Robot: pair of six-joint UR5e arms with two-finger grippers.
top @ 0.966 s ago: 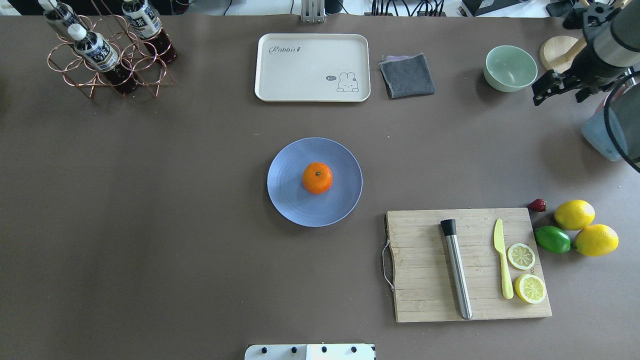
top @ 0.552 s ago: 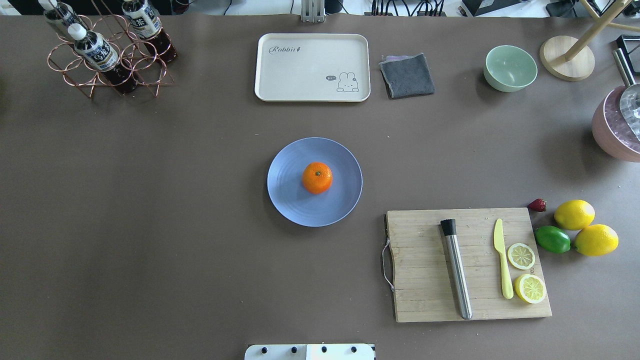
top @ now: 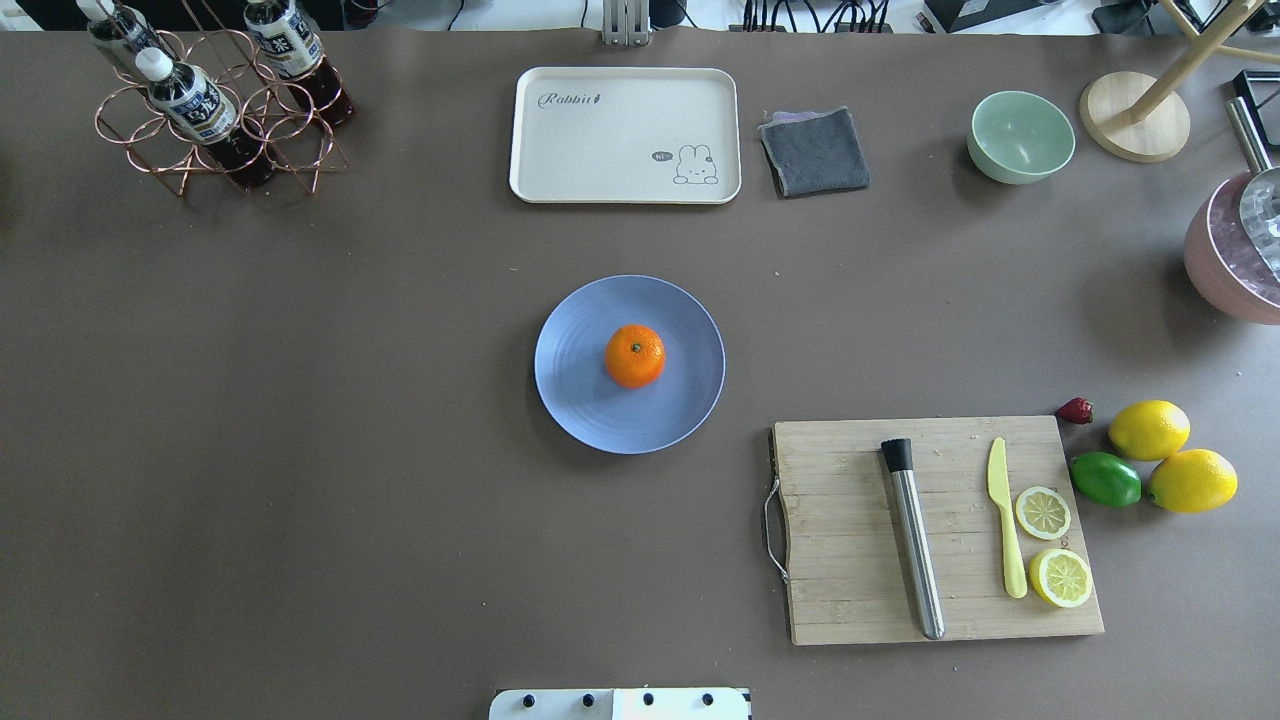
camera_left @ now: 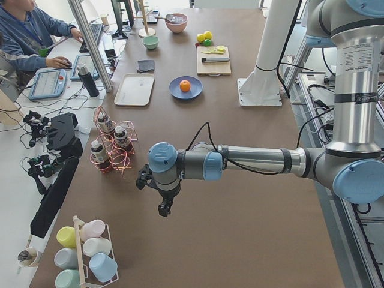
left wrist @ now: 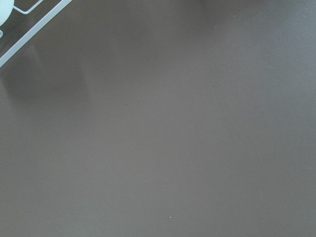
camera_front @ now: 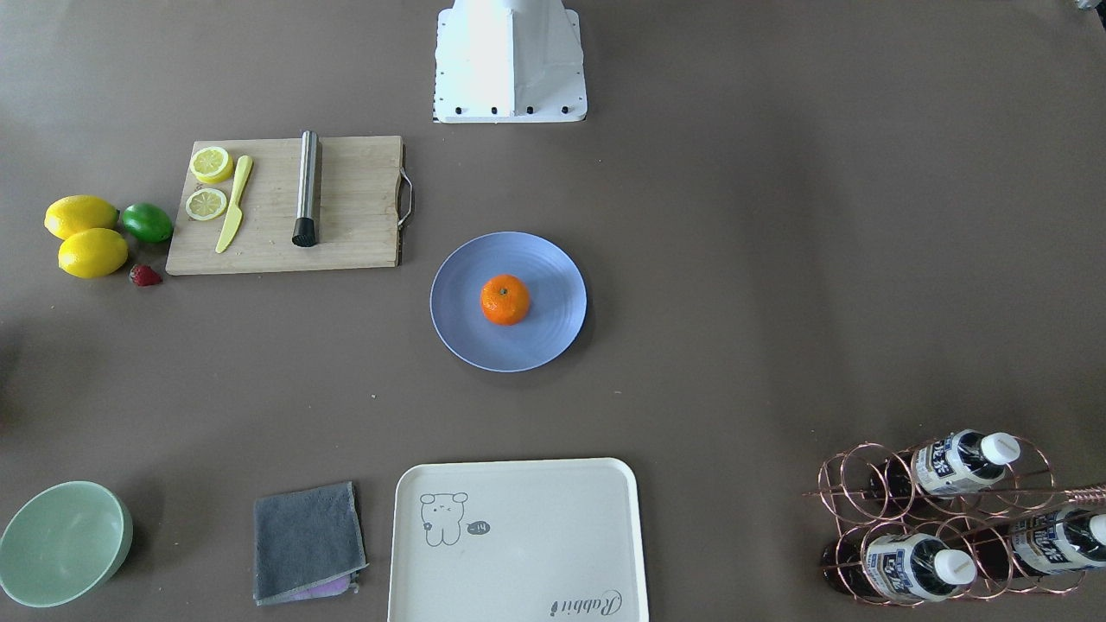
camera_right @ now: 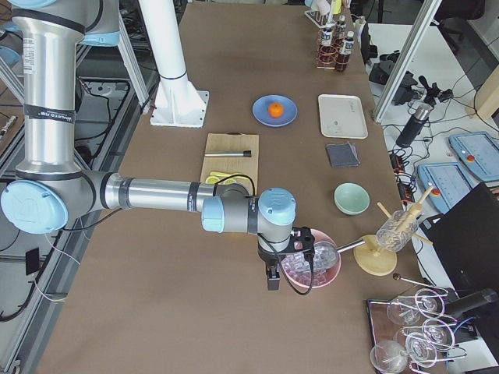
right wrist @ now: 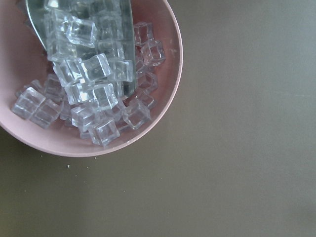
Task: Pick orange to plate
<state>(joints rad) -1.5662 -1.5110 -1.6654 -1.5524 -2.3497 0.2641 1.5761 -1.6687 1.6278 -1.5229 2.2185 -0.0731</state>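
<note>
The orange sits near the middle of the pale blue plate at the table's centre, also seen from the front as orange on plate. Nothing touches either one. Neither arm shows in the overhead or front views. My left gripper hangs over bare table at the left end, far from the plate. My right gripper hangs at the right end beside a pink bowl of ice cubes. Both grippers are open.
A cutting board with muddler, yellow knife and lemon slices lies right of the plate, with lemons, a lime and a strawberry beyond. At the back stand a cream tray, grey cloth, mint bowl and bottle rack.
The right arm, over the table's far right corner one second ago, has left the overhead view, uncovering the pink ice bowl. The orange and plate have not moved.
</note>
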